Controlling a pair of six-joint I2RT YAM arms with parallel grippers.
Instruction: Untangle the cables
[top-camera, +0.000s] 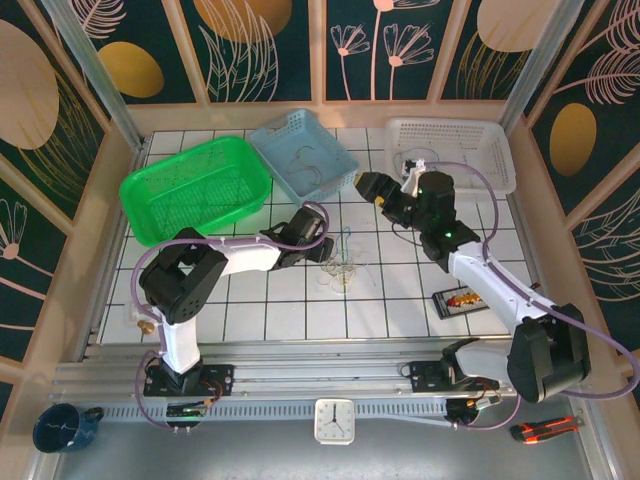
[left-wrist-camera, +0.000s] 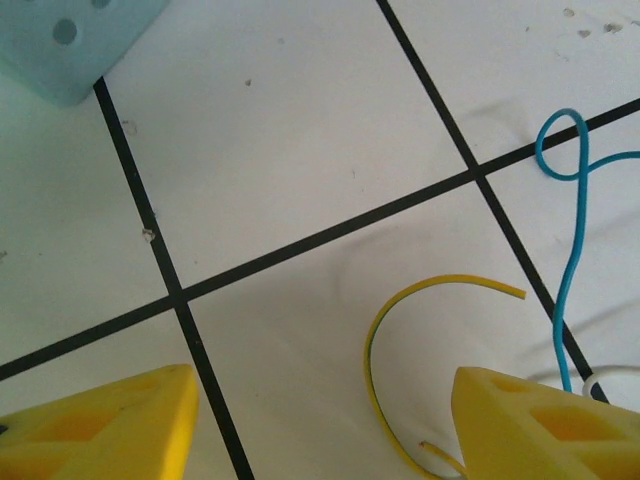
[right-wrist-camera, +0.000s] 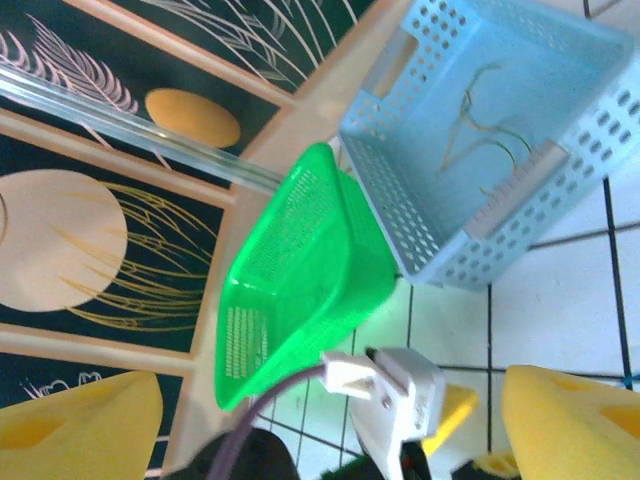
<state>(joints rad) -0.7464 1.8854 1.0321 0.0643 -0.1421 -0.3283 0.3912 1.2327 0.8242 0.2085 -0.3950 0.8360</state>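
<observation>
Several thin cables (top-camera: 343, 262) lie in a loose clump on the white tiles (top-camera: 400, 290) at mid-table, just beside the left gripper (left-wrist-camera: 322, 385). From its wrist we see a blue strand (left-wrist-camera: 572, 250) looping and a yellow strand (left-wrist-camera: 400, 330) curving, both running out of sight behind one finger (left-wrist-camera: 540, 425). The jaws of both grippers stand apart and empty. The right gripper (top-camera: 370, 187) hovers near the blue basket (top-camera: 303, 152). From above we cannot separate the clump's strands.

Yellow cable (left-wrist-camera: 400, 330), blue cable (left-wrist-camera: 572, 290) on white tiles (left-wrist-camera: 300, 130)
</observation>
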